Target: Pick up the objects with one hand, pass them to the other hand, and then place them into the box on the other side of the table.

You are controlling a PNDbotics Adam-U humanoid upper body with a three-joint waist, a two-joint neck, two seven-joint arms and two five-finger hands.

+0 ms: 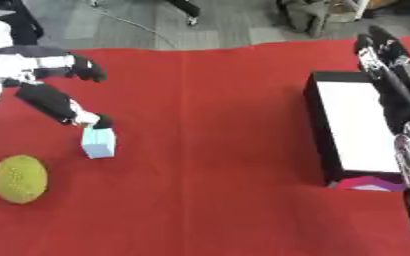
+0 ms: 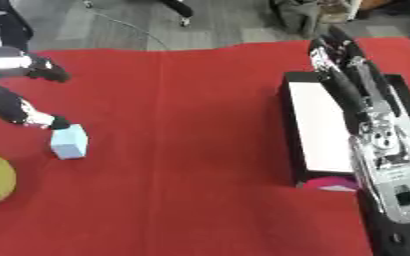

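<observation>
Pale blue block point(image 1: 98, 142) sits left of centre on the red tablecloth point(image 1: 217, 150), no writing legible on it. Left hand point(image 1: 55, 97), at upper left, has a fingertip hovering above the block, thumb spread apart. Right hand point(image 2: 348, 70), fingers straight together, lies over the black, white-floored box point(image 1: 353, 125) at right. Yellow-green ball point(image 1: 19, 178) rests lower left.
</observation>
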